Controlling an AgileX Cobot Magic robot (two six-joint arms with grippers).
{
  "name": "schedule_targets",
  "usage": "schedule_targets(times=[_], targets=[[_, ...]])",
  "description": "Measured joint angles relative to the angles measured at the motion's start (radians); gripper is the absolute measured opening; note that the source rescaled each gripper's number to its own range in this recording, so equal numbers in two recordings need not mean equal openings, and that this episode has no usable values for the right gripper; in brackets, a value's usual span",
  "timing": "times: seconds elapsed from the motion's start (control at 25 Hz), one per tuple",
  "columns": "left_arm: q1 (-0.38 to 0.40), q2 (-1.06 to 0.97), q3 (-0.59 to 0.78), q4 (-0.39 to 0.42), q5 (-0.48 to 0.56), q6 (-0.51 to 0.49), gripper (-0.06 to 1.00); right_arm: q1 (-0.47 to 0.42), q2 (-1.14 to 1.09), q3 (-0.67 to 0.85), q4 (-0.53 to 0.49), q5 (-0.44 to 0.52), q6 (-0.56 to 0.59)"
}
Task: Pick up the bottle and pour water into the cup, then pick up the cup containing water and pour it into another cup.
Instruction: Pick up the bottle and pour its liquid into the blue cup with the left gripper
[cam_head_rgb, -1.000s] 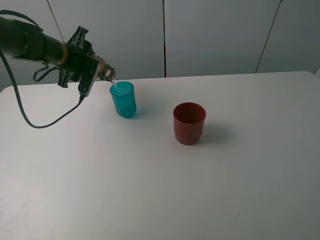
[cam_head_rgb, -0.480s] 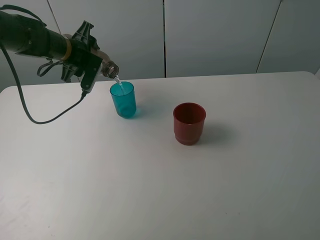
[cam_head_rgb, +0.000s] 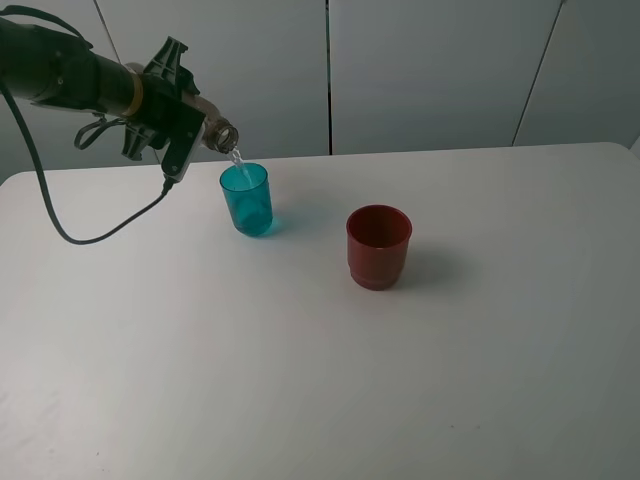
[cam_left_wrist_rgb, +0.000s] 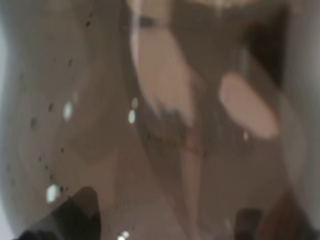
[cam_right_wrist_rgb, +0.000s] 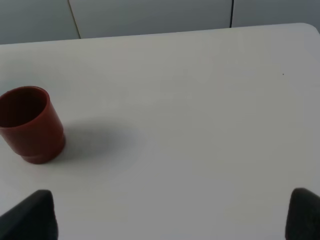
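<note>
Left gripper (cam_head_rgb: 183, 122) clamps the tilted bottle (cam_head_rgb: 217, 134) above a white table (cam_head_rgb: 300, 380), grey wall panels (cam_head_rgb: 430, 70) behind.

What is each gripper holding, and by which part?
Left gripper holds the bottle by its body, neck sticking out over the teal cup. Right gripper is open, holding nothing.

White table (cam_head_rgb: 300, 380) in front of pale grey wall panels (cam_head_rgb: 430, 70)

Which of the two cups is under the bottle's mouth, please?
The teal cup, directly beneath the mouth of the tilted bottle; the red cup stands apart, wider and squatter.
</note>
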Motion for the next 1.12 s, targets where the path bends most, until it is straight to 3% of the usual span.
schedule_targets(times=[1.12], targets=[[0.000,0.000,0.000,0.063,0.013,0.103,0.03,0.000,0.000,0.000,0.000,0.000,0.000]])
